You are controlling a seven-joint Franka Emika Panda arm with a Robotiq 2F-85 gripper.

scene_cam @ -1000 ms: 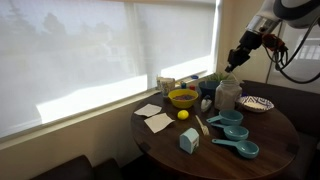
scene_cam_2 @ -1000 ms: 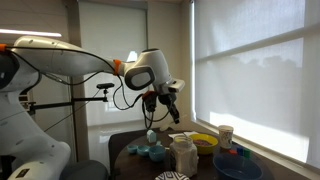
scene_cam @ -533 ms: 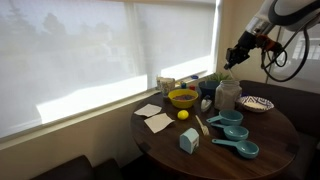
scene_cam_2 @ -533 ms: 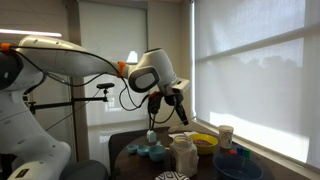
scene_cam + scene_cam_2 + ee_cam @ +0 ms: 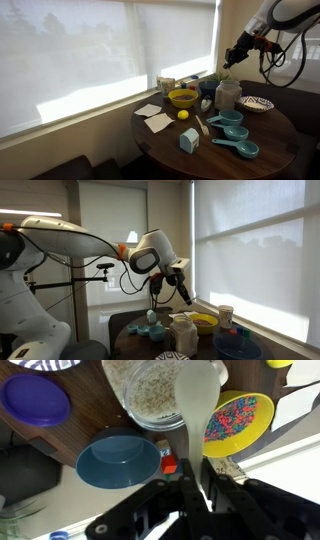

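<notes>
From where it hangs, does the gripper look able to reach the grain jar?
Probably yes: the gripper hangs above the grain jar with nothing between, though it holds a white scoop.

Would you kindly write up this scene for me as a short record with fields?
holding: gripper shut on pale utensil, high above the table
under it: jar of grain
around jar: blue bowl, yellow bowl of sprinkles, purple dish
elsewhere on table: teal measuring cups, lemon
</notes>
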